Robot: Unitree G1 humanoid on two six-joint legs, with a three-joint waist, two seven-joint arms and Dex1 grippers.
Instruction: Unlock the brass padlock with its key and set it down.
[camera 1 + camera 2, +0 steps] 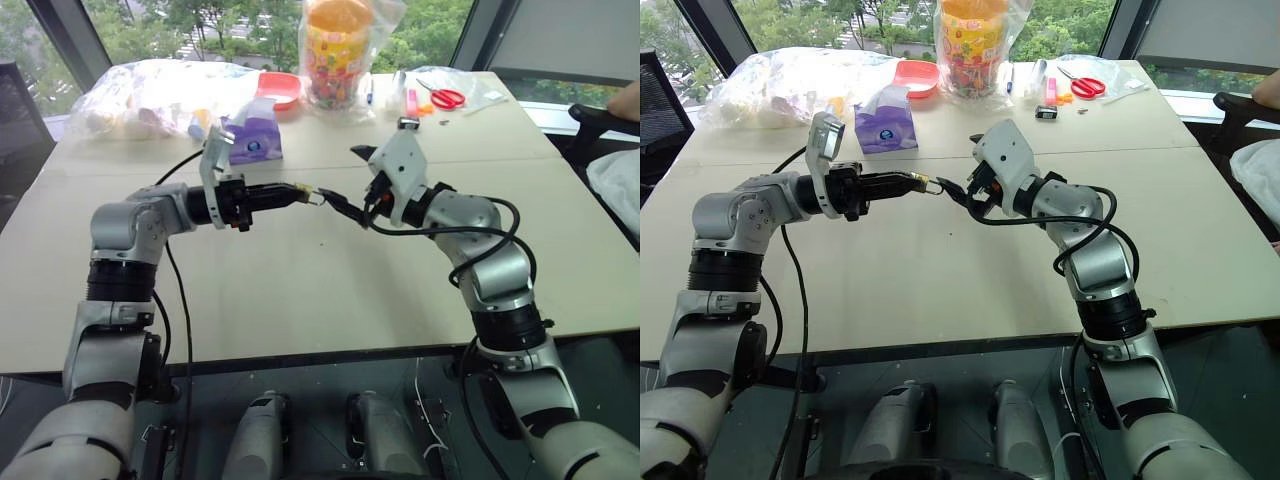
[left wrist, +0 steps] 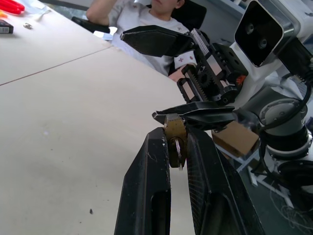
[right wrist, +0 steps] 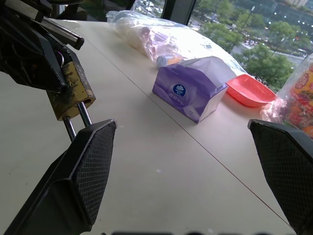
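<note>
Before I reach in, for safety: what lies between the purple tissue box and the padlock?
Bare tabletop, in the right wrist view, between the purple tissue box and the padlock.

Light: you have bright daylight from the windows point(image 1: 200, 30) behind the table point(image 1: 300, 290) | Shadows: soft, faint | Glare: mild on plastic bags point(image 1: 150, 90) | Blur: slight softness in your wrist views' near foreground

no text is showing clearly enough to read; the purple tissue box point(image 3: 190, 90) is carrying a small round blue logo, and the snack bag point(image 1: 338, 50) is showing unreadable print.
</note>
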